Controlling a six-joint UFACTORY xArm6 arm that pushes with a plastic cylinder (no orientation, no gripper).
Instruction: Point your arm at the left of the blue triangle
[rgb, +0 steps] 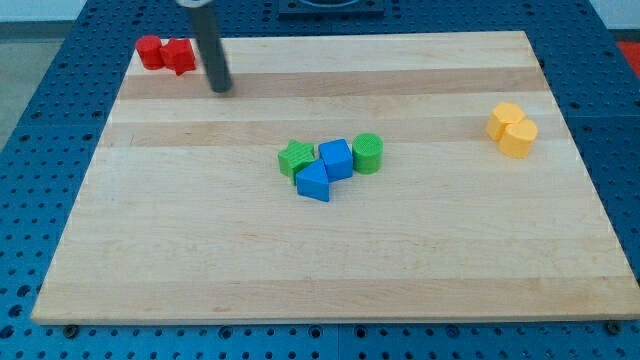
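The blue triangle (313, 183) lies near the middle of the wooden board (200, 250), touching a blue cube (336, 159) at its upper right. A green star-shaped block (295, 158) sits just above and left of the triangle, and a green cylinder (367, 153) sits to the right of the cube. My tip (221, 87) is at the view's upper left, far up and left of the blue triangle, touching no block.
Two red blocks (165, 53) sit side by side at the board's top left corner, just left of my rod. Two yellow blocks (512, 129) sit together at the right side. A blue perforated table surrounds the board.
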